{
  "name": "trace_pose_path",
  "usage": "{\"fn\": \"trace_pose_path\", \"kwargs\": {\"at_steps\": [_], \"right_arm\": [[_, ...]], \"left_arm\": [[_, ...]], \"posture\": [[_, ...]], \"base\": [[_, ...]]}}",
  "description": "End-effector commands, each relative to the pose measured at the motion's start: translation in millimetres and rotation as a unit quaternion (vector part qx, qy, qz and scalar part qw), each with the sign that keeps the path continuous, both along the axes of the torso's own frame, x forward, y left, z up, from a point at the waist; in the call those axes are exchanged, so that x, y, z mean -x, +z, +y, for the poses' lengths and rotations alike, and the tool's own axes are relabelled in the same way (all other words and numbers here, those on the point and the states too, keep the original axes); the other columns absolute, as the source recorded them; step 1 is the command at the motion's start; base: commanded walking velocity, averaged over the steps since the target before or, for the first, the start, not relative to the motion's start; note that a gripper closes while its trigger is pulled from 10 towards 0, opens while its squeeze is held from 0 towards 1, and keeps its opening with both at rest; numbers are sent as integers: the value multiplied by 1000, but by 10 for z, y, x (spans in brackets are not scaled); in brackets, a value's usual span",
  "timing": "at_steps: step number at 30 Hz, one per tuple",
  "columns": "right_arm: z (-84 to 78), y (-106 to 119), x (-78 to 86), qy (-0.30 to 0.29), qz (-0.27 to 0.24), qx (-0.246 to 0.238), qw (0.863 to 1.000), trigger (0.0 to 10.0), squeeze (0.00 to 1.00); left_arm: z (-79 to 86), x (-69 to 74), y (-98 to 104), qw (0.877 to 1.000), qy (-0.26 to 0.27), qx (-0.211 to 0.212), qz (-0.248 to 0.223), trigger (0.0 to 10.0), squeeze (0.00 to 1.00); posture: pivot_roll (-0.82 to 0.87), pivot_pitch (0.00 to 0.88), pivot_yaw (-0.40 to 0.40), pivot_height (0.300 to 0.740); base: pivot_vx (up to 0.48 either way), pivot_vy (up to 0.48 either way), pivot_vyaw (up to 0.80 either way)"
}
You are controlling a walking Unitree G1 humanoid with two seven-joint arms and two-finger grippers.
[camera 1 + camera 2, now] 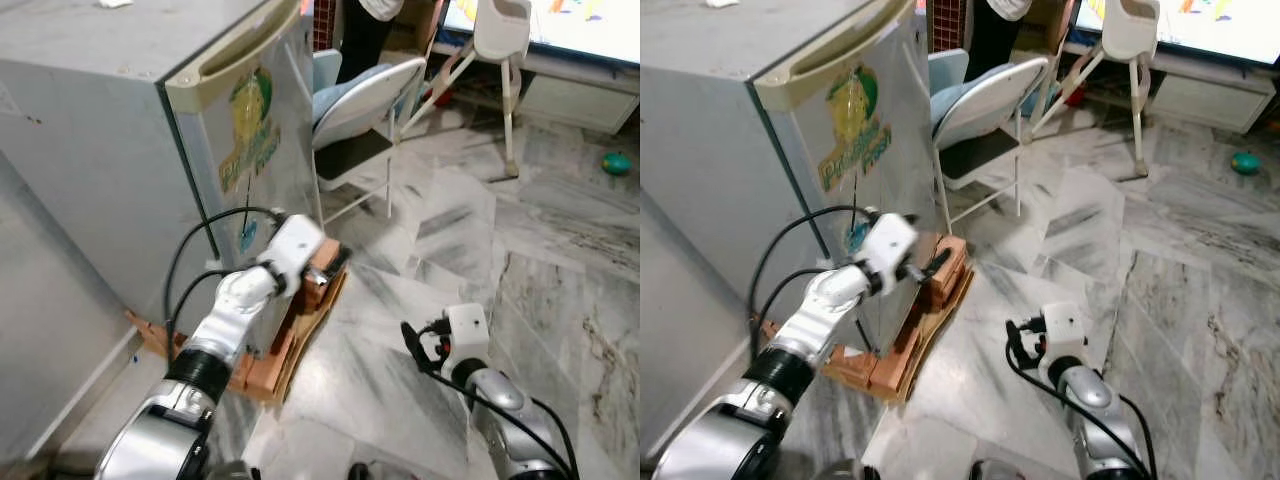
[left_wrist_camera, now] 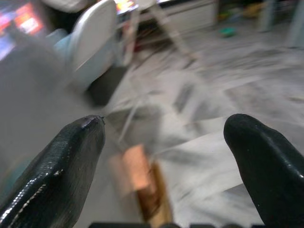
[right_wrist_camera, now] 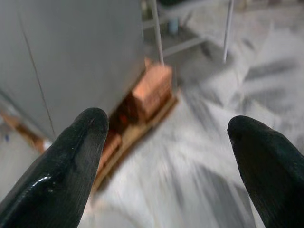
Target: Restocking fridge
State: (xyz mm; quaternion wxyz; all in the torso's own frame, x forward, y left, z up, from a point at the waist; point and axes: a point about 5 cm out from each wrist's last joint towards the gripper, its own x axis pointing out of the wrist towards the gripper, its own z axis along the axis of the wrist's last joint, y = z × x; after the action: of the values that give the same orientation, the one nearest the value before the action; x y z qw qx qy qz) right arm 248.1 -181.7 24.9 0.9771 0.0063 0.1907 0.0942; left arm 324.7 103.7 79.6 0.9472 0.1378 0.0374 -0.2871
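- Fridge (image 1: 150,130) fills the upper left of the left eye view: a small grey unit, door shut, with a pale recessed handle strip (image 1: 235,48) along the door's top edge and a green-and-yellow sticker (image 1: 250,130) on its front.
- It stands raised on bricks (image 1: 940,270) and a flat board on the marble floor (image 1: 480,250).
- Left gripper (image 1: 925,268) sits mid-frame, in the air in front of the door, well above the bricks, jaws spread apart and holding nothing.
- Right gripper (image 1: 415,345) hangs at lower right over the floor, jaws likewise released and empty.
- A folding chair (image 1: 365,105) stands just beyond the fridge, top centre; a person's legs show behind it.
- Handling, as a judgement: the door is stiff and smooth, probably held by a magnetic seal; the sheet front offers no purchase, so the recessed top strip is the place to hook a finger.
- On loose bricks, the cabinet may rock under a hard pull.
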Motion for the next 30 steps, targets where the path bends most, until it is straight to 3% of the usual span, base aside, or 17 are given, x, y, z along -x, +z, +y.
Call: {"fn": "trace_pose_path", "kwargs": {"at_steps": [1,6,7,13,18,23,30], "right_arm": [[-73,137,-67,-20,-39,-3,999,10000,0],[-107,216,-122,-37,-61,-7,997,10000,0],[-114,235,-132,-41,-66,-8,997,10000,0],[-132,269,-148,-52,-77,-14,996,10000,0],[-108,297,-175,-48,-84,-16,995,10000,0],[-97,316,-194,-47,-89,-18,995,10000,0],[-126,326,-197,-49,-92,-7,995,10000,0]], "left_arm": [[183,19,-29,999,48,2,5,10000,0],[720,156,-155,980,198,3,18,10000,0],[894,215,-164,970,242,16,17,10000,0],[1155,346,-86,956,290,36,-2,10000,0],[1161,376,-52,961,275,17,-16,10000,0],[1083,341,-9,964,265,26,-20,10000,0],[903,328,-9,970,241,44,-13,10000,0]], "posture": [[29,0,-26,740],[39,0,-33,740],[42,0,-36,740],[48,0,-43,740],[47,0,-45,740],[40,0,-44,740],[31,0,-46,740]], "base": [[0,0,0],[0,0,0],[0,0,0],[0,71,-104],[110,429,-765],[363,311,-675],[237,34,0]]}}
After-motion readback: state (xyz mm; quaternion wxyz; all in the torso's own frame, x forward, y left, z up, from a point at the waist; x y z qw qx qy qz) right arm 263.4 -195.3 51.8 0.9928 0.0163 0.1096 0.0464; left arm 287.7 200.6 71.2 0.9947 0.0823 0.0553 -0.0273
